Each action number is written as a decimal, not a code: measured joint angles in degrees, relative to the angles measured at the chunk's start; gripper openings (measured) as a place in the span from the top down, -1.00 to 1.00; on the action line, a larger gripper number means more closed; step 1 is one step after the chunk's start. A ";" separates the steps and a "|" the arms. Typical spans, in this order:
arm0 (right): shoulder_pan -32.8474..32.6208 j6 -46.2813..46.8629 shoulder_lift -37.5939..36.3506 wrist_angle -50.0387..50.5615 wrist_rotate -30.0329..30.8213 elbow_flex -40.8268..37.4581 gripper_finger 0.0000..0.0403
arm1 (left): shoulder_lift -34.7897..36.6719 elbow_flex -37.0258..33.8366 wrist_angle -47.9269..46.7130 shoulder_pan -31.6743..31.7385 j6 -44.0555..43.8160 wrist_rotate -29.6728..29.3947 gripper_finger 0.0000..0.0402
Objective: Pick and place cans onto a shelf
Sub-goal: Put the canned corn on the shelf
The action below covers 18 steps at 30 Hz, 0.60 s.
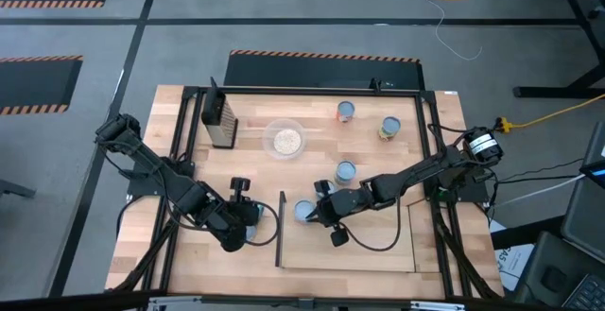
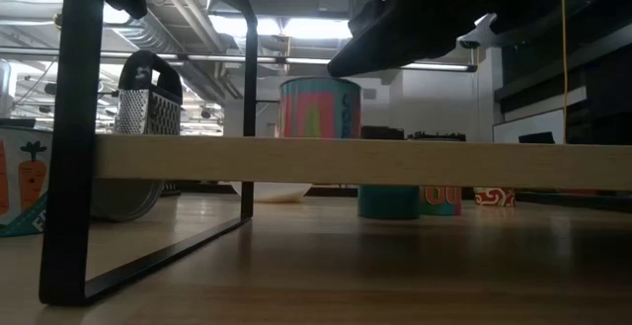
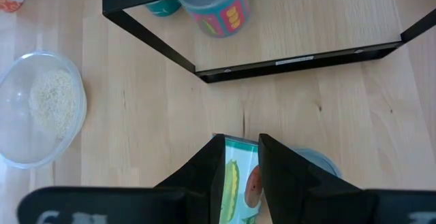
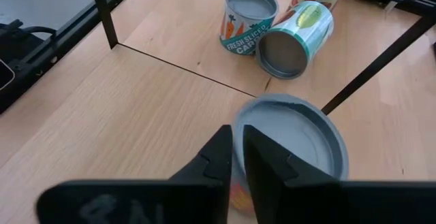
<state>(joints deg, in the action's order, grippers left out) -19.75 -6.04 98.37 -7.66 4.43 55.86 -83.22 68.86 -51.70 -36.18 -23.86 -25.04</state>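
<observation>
— Bare wooden tabletop (image 1: 312, 103) inside a black frame, concrete floor all round. What's the arm on the left doing?

— Waiting, I'd say. The left gripper (image 3: 240, 141) hangs well above the table just short of the shelf (image 1: 378, 254), its jaws part open and empty above a green-labelled can (image 3: 238, 183). It looks parked so the next can is in reach without crowding the other arm.

— And the shelf itself?

— A pale board on thin black legs, raised off the table. Its dark left edge stands between the two grippers, so the left one would have to pass over it.

— The right arm?

— The right gripper (image 4: 237, 132) is down on the shelf's left end, jaws narrow and astride the rim of a grey-topped can (image 4: 293, 146) standing upright there. Gripping by the rim lets it set the can flat.

— Room to spare?

— Plenty. The board to the right of that can is bare. Four loose cans (image 1: 346, 112) stand farther back, well apart from the bowl (image 1: 284, 139) and grater (image 1: 219, 117).
</observation>
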 joint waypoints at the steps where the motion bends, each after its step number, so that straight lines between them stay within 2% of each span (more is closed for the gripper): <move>1: 0.00 0.00 0.00 0.02 0.00 0.00 0.73 | 0.00 0.00 0.00 0.00 0.00 0.00 0.60; 6: 0.00 0.00 0.00 0.00 0.00 0.00 0.61 | 0.00 0.00 0.00 0.00 0.00 0.00 0.60; 18: 0.00 -0.42 0.00 0.02 0.00 0.00 0.60 | 0.00 0.00 0.71 0.00 -0.02 0.00 0.60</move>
<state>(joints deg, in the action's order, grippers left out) -19.75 -6.46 98.37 -7.64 4.43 55.86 -83.22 68.86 -50.99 -36.18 -23.88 -25.04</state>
